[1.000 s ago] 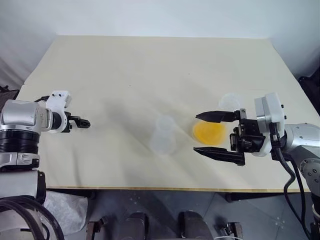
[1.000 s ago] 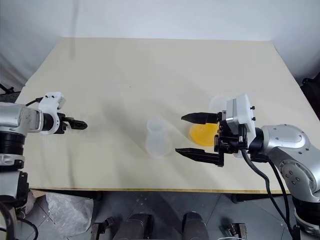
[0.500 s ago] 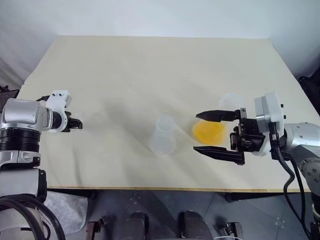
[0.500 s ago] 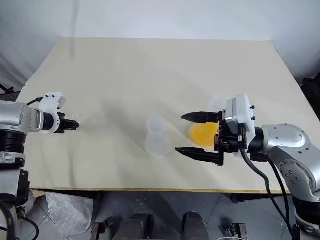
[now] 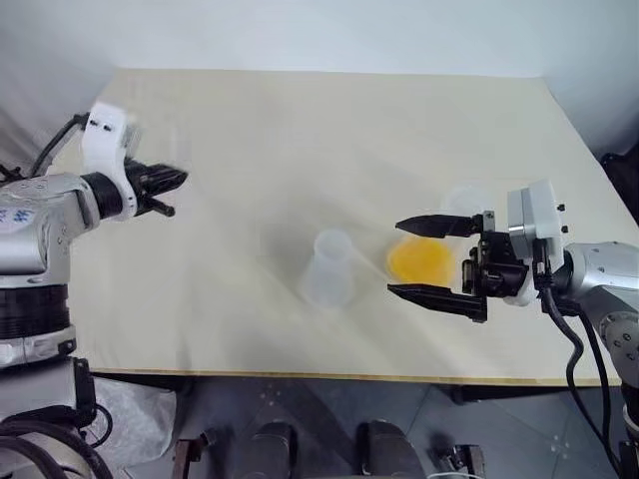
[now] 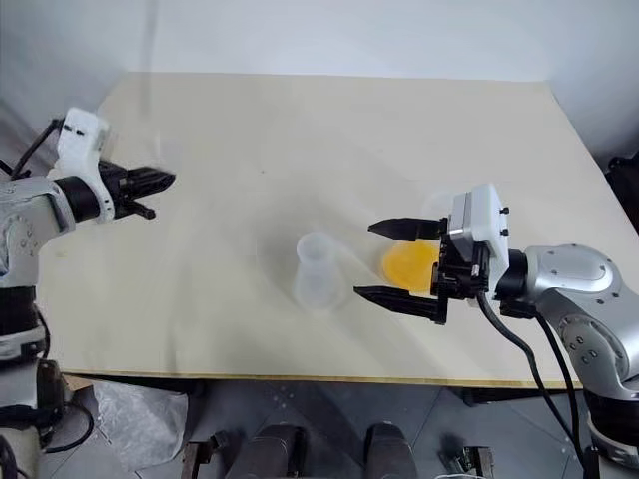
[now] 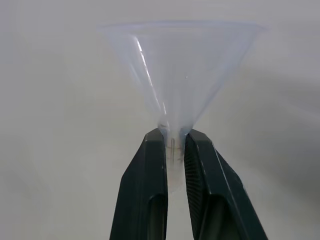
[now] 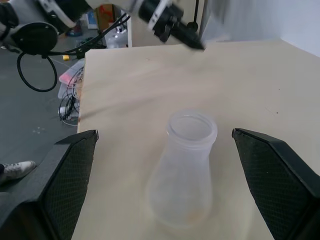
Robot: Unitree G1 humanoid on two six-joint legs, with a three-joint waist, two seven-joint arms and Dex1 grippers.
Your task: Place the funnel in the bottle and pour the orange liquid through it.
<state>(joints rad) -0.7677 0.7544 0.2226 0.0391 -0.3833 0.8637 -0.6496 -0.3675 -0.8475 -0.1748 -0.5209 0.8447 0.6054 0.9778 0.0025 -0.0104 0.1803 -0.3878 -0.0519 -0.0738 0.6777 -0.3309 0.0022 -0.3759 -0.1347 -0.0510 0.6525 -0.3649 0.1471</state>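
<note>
Funnel [image 7: 180, 75] now pinched by its spout in the closed left gripper [image 7: 174, 145], lifted off the table [image 5: 300, 140] since a second ago. Bottle [image 5: 329, 267] stands mid-table, orange liquid [image 5: 419, 259] just beside it. Right gripper [image 5: 439, 259] wide open, empty. Next: carry funnel to bottle.

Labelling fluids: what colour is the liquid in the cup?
Bright yellow-orange liquid in the clear cup; left eye view shows it best.

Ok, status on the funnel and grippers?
Left gripper shut on funnel spout, airborne. Right gripper open, facing bottle. Bottle mouth unobstructed.
</note>
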